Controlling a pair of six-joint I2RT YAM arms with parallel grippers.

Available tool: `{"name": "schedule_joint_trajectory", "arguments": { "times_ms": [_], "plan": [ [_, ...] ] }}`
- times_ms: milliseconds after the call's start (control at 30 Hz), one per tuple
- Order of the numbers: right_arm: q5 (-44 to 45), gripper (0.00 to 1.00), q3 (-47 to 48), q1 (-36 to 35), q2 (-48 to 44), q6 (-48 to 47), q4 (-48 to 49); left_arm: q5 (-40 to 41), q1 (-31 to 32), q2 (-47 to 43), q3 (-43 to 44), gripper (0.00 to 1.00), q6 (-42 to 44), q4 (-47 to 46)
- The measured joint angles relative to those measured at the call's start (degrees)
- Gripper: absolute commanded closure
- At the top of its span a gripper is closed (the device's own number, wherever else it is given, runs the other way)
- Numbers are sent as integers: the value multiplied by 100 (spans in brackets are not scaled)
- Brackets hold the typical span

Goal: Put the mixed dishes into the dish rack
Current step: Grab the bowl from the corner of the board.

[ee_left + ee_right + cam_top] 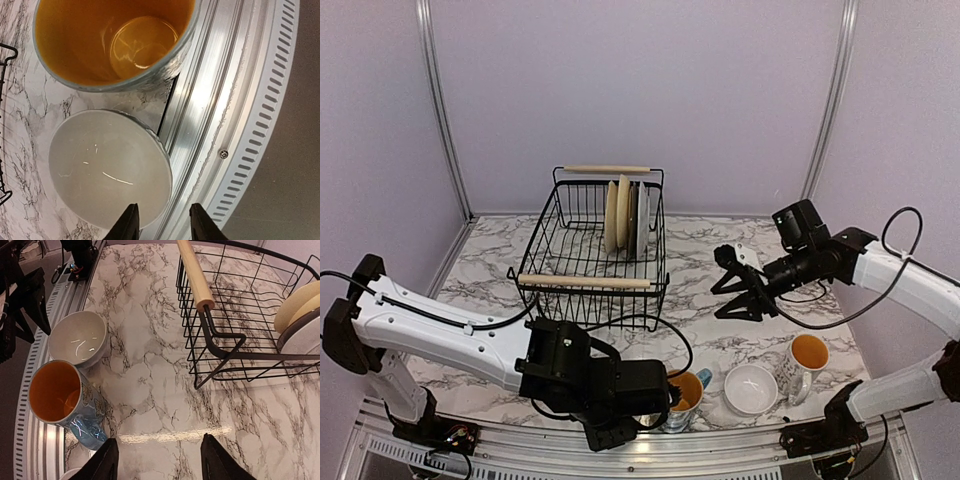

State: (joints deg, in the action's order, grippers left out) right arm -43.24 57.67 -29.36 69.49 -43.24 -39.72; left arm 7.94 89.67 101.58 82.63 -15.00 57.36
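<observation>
Toward the back middle of the white marble-patterned table (485, 270): a large black wire dish rack (582, 250) with two pale wooden rod handles, one along the far rim, one along the near rim. Upright on edge in its right-hand slots, close together, two pale yellow round plates (617, 212) and, just right of them, a grey-white round plate (641, 222).

Outside the rack, strung along the near edge right of centre:
- a blue-sided ceramic mug (689, 390) with an orange-yellow lining, upright
- a plain white round bowl (107, 167) just beside that mug, at the table's lip against the ribbed aluminium rail (210, 125)
- a second white bowl (750, 388) further right
- a white mug (807, 358) with a yellow lining and dark markings, upright, just beside the second bowl

Left gripper (162, 225) low over the near rim of the first bowl, black fingers moderately apart. One finger (129, 225) above the bowl's edge, the other over the rail, nothing clamped between; contact with the bowl impossible to tell.

Right gripper (740, 292) up in the air right of the rack's near corner, well apart from every dish. Fingers partly open and holding nothing, with bare marble beneath them in the wrist view.
</observation>
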Motion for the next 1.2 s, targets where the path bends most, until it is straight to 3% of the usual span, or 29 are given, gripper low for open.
{"name": "schedule_joint_trajectory", "arguments": {
  "times_ms": [200,467,1200],
  "plan": [
    [568,46,-498,-511,35,-7,160,-50,-46,238,0,68,0,-101],
    [1025,46,-1152,-577,42,79,623,-173,-138,444,-7,69,83,-140],
    [1582,45,-1296,-577,81,273,1110,-343,-210,743,13,80,306,-129]
  ]
}}
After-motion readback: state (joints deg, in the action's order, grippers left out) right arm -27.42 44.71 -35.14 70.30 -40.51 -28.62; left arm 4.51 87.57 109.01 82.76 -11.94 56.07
